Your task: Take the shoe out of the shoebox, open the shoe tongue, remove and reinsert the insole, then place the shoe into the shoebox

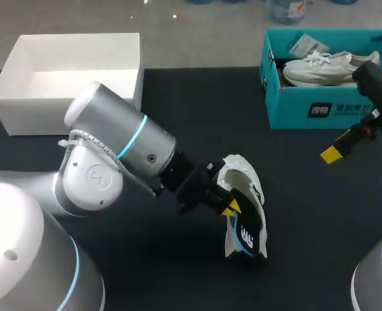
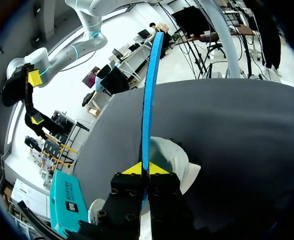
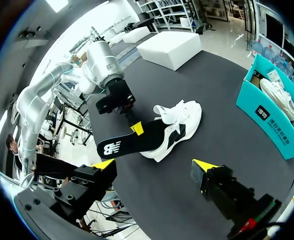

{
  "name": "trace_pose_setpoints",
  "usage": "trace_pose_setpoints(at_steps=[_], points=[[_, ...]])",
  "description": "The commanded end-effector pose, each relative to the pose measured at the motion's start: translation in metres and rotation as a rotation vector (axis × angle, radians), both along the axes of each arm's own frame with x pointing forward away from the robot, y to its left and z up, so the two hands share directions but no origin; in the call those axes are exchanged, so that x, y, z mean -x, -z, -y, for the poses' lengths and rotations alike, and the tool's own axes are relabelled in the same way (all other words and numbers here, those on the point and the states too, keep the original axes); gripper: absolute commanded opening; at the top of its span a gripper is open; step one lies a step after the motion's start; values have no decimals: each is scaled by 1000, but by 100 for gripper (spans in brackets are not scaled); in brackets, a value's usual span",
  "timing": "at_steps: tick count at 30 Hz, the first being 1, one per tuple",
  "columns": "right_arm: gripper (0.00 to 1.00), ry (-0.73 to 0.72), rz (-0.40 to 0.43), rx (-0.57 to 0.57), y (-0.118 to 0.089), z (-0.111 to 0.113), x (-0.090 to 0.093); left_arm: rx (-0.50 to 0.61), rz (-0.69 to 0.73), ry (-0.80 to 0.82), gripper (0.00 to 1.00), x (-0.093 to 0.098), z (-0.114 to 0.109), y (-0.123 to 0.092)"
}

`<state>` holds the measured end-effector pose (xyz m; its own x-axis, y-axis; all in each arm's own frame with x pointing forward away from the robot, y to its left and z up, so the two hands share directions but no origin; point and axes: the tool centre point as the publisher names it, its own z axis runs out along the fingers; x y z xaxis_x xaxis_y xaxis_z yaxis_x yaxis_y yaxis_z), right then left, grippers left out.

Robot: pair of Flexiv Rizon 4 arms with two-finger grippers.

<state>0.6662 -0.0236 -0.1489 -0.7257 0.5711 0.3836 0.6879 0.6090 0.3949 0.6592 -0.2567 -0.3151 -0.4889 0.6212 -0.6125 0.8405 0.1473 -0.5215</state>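
My left end effector has its two yellow tips pressed together on one insole, pinching it by its thin blue edge. The insole is black on top with a white logo, and it stands on edge, slanting up and out from the one white and black shoe just beneath the fingers. The far end of the insole is inside the shoe. That shoe stands on its sole near the middle of the dark tabletop.

My right end effector hangs above the tabletop's right side, well apart from the shoe. Its fingers are spread wide, with nothing between them.

There are two boxes at the far edge. One teal shoebox, at the far right, holds a second shoe, all white. One white box, open-topped, sits at the far left.
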Motion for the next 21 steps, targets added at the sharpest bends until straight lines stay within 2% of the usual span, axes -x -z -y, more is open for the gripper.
trace_pose_setpoints(at_steps=[1,10,21], points=[[100,0,-3,3,1,-1,-2,-21,9,-8,0,-6,6,7],[100,0,-3,3,1,-1,-2,-80,67,-22,0,-17,3,17],[100,0,-3,3,1,-1,-2,-103,125,-23,0,-24,-2,15]])
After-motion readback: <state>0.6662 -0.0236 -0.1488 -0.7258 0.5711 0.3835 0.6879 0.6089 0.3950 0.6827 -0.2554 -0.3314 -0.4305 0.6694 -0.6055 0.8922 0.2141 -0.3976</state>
